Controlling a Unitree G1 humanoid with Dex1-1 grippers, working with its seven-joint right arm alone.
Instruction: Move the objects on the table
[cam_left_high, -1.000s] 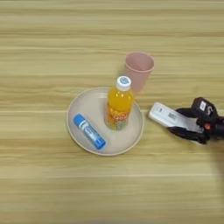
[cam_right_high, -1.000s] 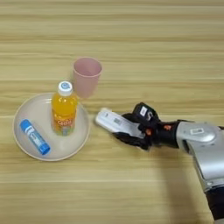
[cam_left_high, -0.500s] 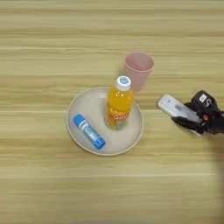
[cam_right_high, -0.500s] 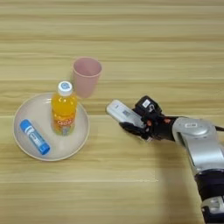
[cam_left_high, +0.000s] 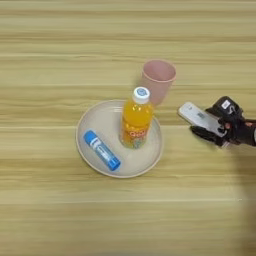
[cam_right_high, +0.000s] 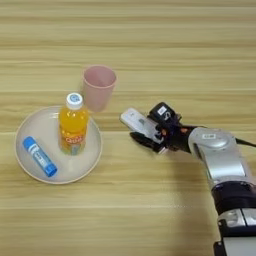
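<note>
A round beige plate (cam_left_high: 90, 131) sits on the light wooden tabletop (cam_left_high: 50, 60). On it stand 1 small orange drink bottle with a white cap (cam_left_high: 136, 118) and 1 blue tube (cam_left_high: 101, 150). The pink plastic cup (cam_left_high: 157, 81) is just behind the plate. To the plate's right, the black hand (cam_right_high: 151, 129) is opening around the flat white remote (cam_right_high: 137, 122).

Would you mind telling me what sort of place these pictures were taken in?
Probably a lab test bench: a wooden table carries only a few props, a plate with an orange-drink bottle, and a pink cup beside it.
</note>
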